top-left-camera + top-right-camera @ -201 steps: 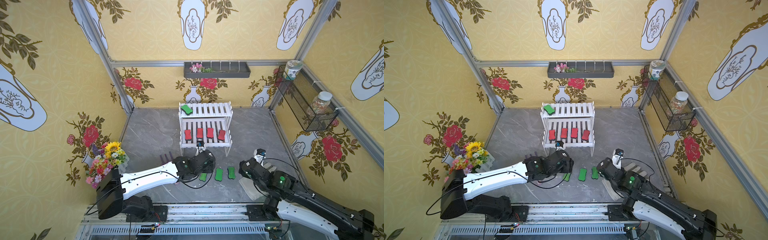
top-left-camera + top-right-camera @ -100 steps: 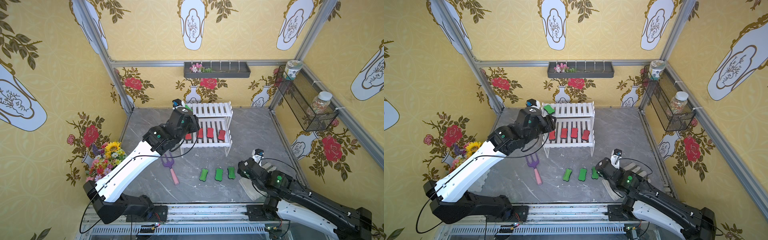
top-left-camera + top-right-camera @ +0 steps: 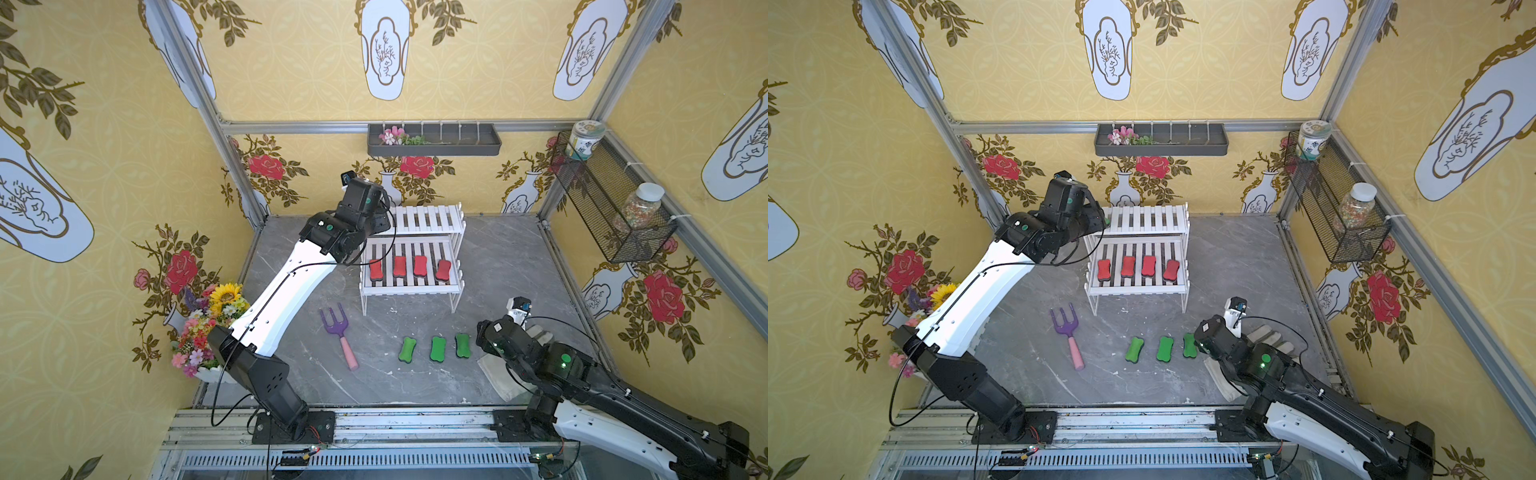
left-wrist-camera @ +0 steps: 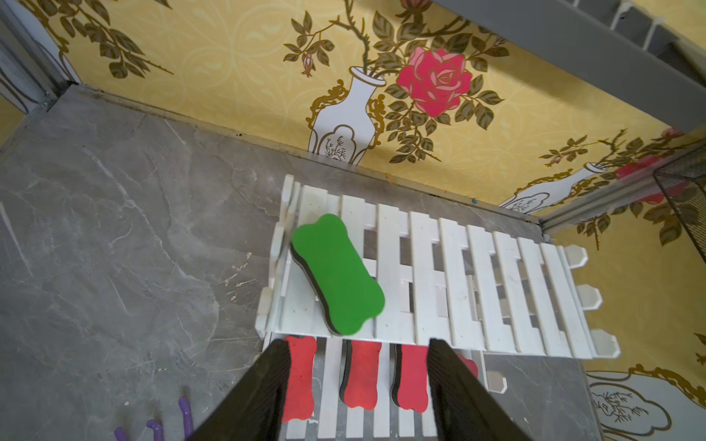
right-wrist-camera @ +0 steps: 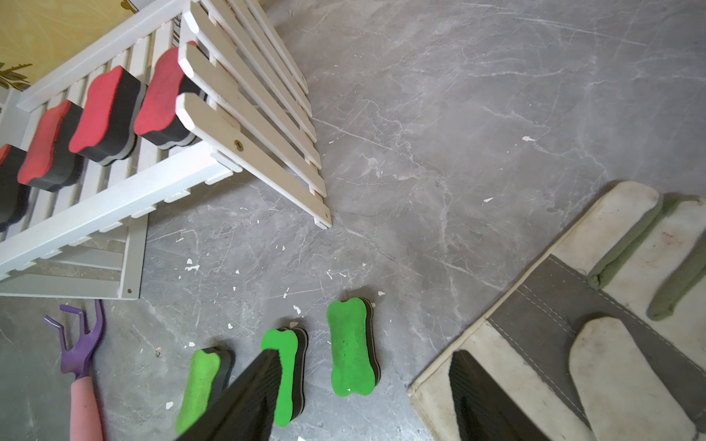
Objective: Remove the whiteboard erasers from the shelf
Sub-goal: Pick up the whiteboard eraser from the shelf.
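On the upper tier of the white slatted shelf (image 3: 428, 218), at the end nearest the left arm, one green eraser (image 4: 336, 273) is seen lying flat and slightly askew across the slats. Just above the front edge of that tier the left gripper (image 4: 359, 343) is positioned, its two black jaws spread apart with nothing between them, short of the eraser and not touching it. On the shelf's lower tier four red erasers (image 3: 399, 266) are lined up side by side, dark felt downward. In front of the shelf, on the grey marbled floor (image 3: 498, 270), three more green erasers (image 3: 437, 348) are laid in a row, apart from one another. Off the shelf's front corner on the left arm's side, a purple garden fork (image 3: 338, 332) with a pink handle is laid flat. Off the opposite front corner the right gripper (image 5: 365, 354) is poised low over the floor, jaws parted and empty, between the end of the green row and a pale work glove (image 5: 573, 343) spread flat.
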Action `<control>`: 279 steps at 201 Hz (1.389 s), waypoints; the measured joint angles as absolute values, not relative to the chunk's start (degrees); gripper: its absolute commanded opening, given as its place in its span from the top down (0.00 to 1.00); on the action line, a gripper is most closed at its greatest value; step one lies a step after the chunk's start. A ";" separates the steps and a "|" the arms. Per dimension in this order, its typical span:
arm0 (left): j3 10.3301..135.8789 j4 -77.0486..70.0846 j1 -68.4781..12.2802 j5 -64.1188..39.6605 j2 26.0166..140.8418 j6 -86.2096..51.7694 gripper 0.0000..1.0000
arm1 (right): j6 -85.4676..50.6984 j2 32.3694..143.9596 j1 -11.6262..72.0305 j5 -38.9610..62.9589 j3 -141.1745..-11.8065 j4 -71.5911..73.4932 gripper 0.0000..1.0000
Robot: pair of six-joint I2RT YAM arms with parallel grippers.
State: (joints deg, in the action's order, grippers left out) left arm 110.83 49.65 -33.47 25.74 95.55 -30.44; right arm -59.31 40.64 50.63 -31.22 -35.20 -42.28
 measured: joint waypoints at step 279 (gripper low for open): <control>134.10 69.25 -37.36 37.60 115.87 -32.95 0.36 | -60.01 26.39 50.19 -33.01 -29.69 -46.72 0.25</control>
State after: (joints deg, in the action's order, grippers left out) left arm 134.10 69.25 -37.36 37.60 115.87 -32.95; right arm -60.01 26.39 50.19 -33.01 -29.69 -46.72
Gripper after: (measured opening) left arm 0.640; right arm 0.748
